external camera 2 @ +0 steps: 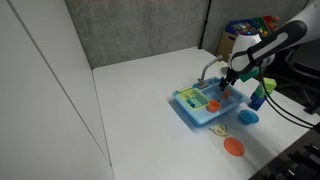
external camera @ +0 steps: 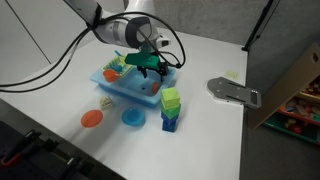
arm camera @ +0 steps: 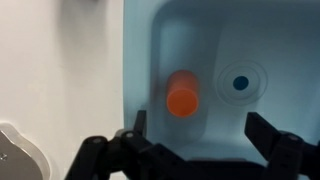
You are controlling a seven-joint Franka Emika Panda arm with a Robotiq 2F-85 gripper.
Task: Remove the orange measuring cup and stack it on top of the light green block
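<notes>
The orange measuring cup (arm camera: 181, 93) stands in the basin of the light blue toy sink (arm camera: 290, 40), left of the round drain (arm camera: 240, 84). It also shows in an exterior view (external camera 2: 213, 104). My gripper (arm camera: 198, 135) is open and empty, hovering over the basin with the cup just ahead of the fingertips, nearer the left finger. In both exterior views the gripper (external camera: 150, 65) (external camera 2: 232, 84) hangs above the sink (external camera: 120, 84). The light green block (external camera: 170, 98) sits on top of a darker green block (external camera: 170, 122) next to the sink.
An orange round disc (external camera: 92, 118) and a blue disc (external camera: 132, 117) lie on the white table in front of the sink. A flat grey object (external camera: 233, 92) lies near the table's far side. Other toy pieces sit in the sink's other compartment (external camera: 112, 68).
</notes>
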